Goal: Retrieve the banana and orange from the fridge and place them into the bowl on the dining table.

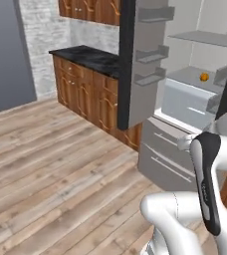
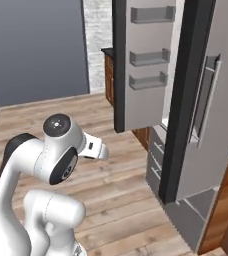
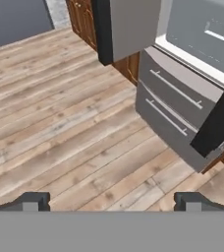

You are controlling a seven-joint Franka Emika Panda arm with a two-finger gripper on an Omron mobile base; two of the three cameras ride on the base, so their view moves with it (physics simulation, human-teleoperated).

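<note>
Wooden plank flooring stretches out ahead of you, running to a row of brown wooden cabinets topped by a black counter against a pale brick wall. To the right of those cabinets stands the tall grey French-door fridge with both upper doors swung open, its grey door shelves facing you and its two lower drawers closed. Look at the white interior in the left base view: the small round bright orange sits on a grey shelf, well back and well apart from your arm. You cannot make out the banana from these views. Your two-finger gripper hangs above the floor in front of the drawers, its dark fingertips spread wide with nothing between them.
</note>
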